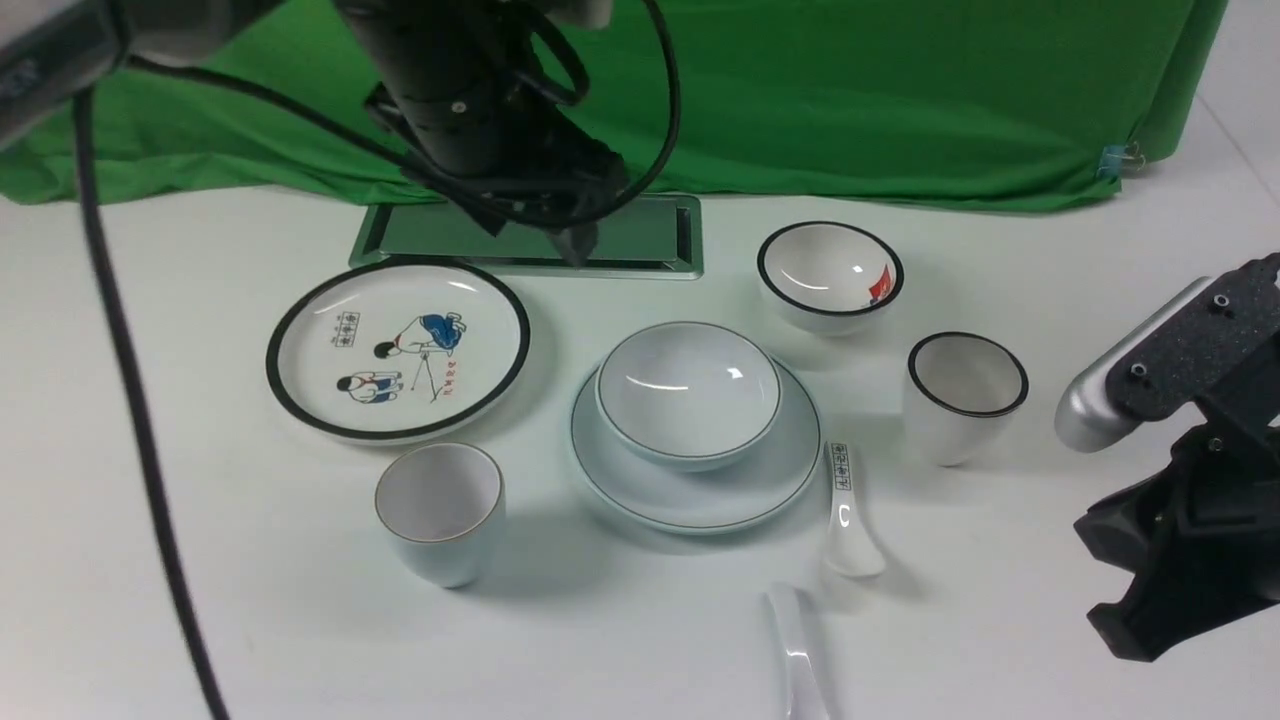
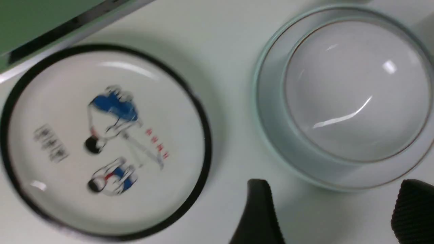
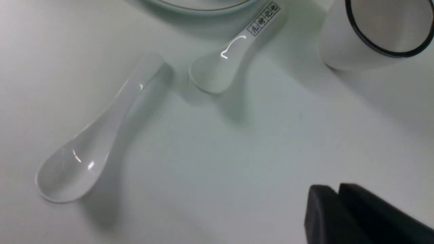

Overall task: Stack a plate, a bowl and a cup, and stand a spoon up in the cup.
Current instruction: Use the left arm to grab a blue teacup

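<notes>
The pale bowl [image 1: 690, 390] sits inside the pale plate [image 1: 700, 505] at the table's middle; the left wrist view shows the same bowl [image 2: 356, 91] on the plate [image 2: 373, 178]. Left of them the short pale cup [image 1: 440, 510] stands upright and empty. The plain white spoon [image 1: 797, 650] lies at the front edge, seen whole in the right wrist view as the spoon [image 3: 98, 142]. My left gripper [image 2: 335, 203] hangs open and empty above the table behind the plate's far left. My right gripper [image 3: 337, 193] is shut and empty, at the right, away from both spoons.
A black-rimmed cartoon plate [image 1: 398, 348] lies left of the stack. Behind and right stand a small black-rimmed bowl [image 1: 830, 275] and a taller black-rimmed cup [image 1: 965, 395]. A spoon with printed characters [image 1: 848, 520] lies against the plate's right edge. A green tray [image 1: 640, 240] and green cloth are at the back.
</notes>
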Controlling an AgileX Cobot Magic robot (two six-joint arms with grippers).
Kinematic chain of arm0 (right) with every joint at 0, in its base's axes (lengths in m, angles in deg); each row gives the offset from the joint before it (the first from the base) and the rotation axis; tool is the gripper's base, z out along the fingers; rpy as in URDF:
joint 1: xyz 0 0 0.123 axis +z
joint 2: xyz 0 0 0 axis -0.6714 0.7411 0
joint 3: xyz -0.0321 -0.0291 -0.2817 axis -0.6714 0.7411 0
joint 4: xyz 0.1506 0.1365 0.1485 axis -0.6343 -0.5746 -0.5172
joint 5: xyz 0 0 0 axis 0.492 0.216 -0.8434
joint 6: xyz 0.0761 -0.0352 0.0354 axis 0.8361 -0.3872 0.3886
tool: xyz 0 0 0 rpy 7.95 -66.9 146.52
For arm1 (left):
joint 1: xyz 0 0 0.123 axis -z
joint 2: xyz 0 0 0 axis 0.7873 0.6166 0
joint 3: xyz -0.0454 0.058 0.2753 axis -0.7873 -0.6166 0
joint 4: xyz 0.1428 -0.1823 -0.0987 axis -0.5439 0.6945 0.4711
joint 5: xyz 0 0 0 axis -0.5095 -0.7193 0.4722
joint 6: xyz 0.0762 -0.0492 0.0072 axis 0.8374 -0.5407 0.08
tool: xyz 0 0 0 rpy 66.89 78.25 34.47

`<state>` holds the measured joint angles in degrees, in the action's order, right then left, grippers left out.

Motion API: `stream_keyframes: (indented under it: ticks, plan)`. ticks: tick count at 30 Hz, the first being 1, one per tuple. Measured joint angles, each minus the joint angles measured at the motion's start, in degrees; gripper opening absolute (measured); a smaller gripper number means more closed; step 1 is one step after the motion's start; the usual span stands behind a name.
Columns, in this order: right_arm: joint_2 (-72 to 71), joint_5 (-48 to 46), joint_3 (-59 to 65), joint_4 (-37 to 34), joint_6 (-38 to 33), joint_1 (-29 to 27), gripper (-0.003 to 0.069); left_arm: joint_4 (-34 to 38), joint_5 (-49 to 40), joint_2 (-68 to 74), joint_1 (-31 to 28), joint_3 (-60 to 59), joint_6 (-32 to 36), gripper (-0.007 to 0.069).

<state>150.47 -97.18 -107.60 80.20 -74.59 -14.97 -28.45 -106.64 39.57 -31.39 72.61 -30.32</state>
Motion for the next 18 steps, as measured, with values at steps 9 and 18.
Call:
stream_keyframes:
  ticks: [9,18]
  plan:
    - [0.0,-0.4,0.0,0.0,0.0,0.0,0.0095,-6.9,4.0,-10.1,-1.1,-24.7,-4.4,0.0391]
    - [0.0,0.3,0.0,0.0,0.0,0.0,0.0096,-7.8,22.2,-10.5,-1.1,-42.1,-7.6,0.0353]
